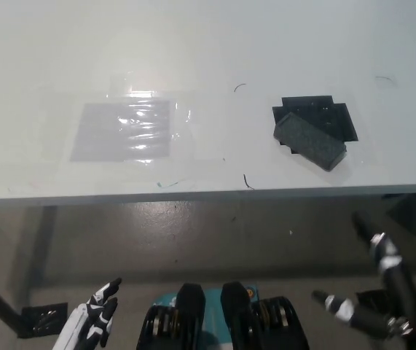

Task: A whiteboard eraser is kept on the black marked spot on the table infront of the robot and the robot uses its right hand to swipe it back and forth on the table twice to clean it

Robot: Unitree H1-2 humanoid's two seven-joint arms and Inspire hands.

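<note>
A glossy, clear plastic sheet (124,131) over a grey rectangular patch lies flat on the white table (208,51). Thin dark curved pen strokes (247,181) mark the tabletop to the sheet's right. A brown floor (193,240) shows below the table's near edge.

eraser (309,138) askew on black mark (339,117) | right hand (371,281) low, apparently open

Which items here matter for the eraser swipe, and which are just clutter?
Job:
- eraser, lying askew on the black marked spot
- right hand, below the table edge, apart from the eraser, open
- table

Lying about:
- taped clear plastic patch on the table's left part
- thin dark curved marks on the tabletop
- left hand, resting low at lower left
</note>
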